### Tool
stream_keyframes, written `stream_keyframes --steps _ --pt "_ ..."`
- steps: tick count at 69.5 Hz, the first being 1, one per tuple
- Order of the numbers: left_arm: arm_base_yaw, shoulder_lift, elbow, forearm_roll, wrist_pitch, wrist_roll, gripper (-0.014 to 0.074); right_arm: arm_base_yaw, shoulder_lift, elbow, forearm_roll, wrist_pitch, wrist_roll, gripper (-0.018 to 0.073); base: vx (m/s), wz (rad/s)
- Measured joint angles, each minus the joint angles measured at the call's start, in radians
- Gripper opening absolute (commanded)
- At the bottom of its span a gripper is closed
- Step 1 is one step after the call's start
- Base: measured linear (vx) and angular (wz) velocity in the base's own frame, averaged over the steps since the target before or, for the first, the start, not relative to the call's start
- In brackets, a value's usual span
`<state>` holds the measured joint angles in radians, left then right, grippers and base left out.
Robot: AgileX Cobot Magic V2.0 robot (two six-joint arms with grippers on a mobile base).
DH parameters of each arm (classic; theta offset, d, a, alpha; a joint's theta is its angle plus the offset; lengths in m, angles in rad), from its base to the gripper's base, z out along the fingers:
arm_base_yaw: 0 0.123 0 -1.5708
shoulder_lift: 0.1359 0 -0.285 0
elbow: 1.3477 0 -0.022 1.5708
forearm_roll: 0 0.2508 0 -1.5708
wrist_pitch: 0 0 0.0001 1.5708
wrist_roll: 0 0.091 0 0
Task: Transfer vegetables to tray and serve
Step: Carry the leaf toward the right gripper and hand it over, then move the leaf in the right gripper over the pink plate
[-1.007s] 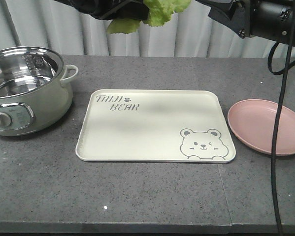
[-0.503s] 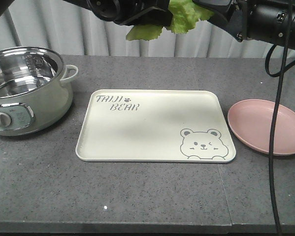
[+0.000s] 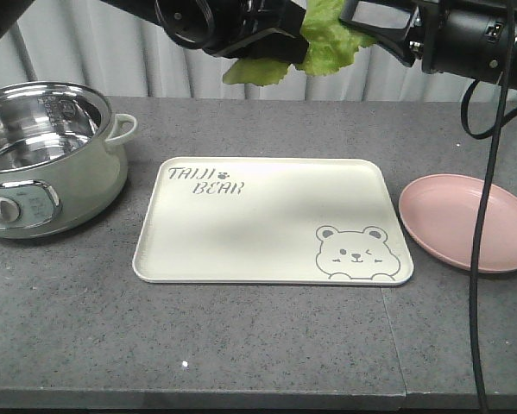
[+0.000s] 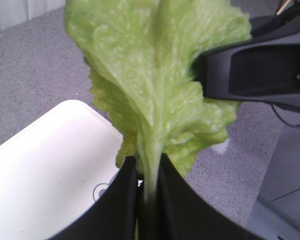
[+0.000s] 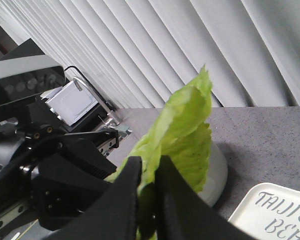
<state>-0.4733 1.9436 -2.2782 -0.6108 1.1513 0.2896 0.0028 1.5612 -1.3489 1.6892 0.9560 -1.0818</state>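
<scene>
1. the lettuce leaf (image 3: 327, 39) hangs in the air, well above the tabletop (image 3: 241, 345). it sits over the far edge of the cream "taiji bear" tray (image 3: 267, 224), not touching it.
2. the left hand (image 4: 148, 169) has its fingers closed tight on the pale rib at the leaf's base, and the ruffled green part fans out beyond them.
3. the right hand (image 5: 147, 172) is pinched on the same leaf from the other side, with barely a gap between its fingers, so both hands seem to grip one piece.
4. the tray itself lies bare, between a steel-lined electric pot (image 3: 59, 172) on the left and a round pink plate (image 3: 465, 220) on the right.
5. i'd say the carry is mid-way: the leaf is up, but lowering and release are yet to come.
6. my main worry is tearing. if the two hands drift apart while both are clamped, the thin leaf would rip along the rib.
7. a release from this height is also risky, because a light leaf can flutter and land behind the tray on the bare tabletop.
8. if only one hand lets go, the leaf may swing and cling to the other fingers.
9. the right arm's black cable (image 3: 481, 259) dangles close to the pink plate and could nudge it on the way down.
</scene>
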Motion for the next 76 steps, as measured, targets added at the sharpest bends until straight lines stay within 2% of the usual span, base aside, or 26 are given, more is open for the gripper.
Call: stream_keyframes --steps 8,18,31,40,45,55,66,76 --pt "0.000 0.000 0.000 0.009 0.009 -0.003 0.0077 -0.002 0.000 0.000 -0.001 -0.004 -0.015 -0.0008 0.00 0.00" --pt "-0.001 -0.001 0.000 0.007 -0.004 -0.016 0.0204 -0.044 0.000 -0.013 -0.020 0.002 -0.019 -0.0006 0.00 0.00" --pt "0.001 -0.039 0.000 0.056 0.011 -0.018 0.0394 -0.203 0.000 -0.048 -0.010 -0.007 0.024 -0.0006 0.00 0.00" --pt "0.001 -0.064 0.000 0.084 0.013 -0.038 0.0464 -0.291 0.000 -0.048 -0.019 0.026 0.059 -0.0006 0.00 0.00" --pt "0.001 -0.073 0.000 0.105 0.021 -0.051 0.0472 -0.328 0.000 -0.048 -0.078 0.036 0.089 -0.0006 0.00 0.00" --pt "0.001 -0.081 0.000 0.170 0.055 -0.068 0.0472 -0.380 0.000 -0.048 -0.281 0.035 0.167 -0.0006 0.00 0.00" --pt "0.001 -0.081 0.000 0.228 0.088 -0.068 0.0471 -0.388 0.049 -0.052 -0.509 0.038 0.262 -0.0006 0.00 0.00" --pt "0.001 -0.081 0.000 0.250 0.101 -0.069 0.0471 -0.388 0.127 -0.052 -0.612 0.058 0.297 -0.0006 0.00 0.00"
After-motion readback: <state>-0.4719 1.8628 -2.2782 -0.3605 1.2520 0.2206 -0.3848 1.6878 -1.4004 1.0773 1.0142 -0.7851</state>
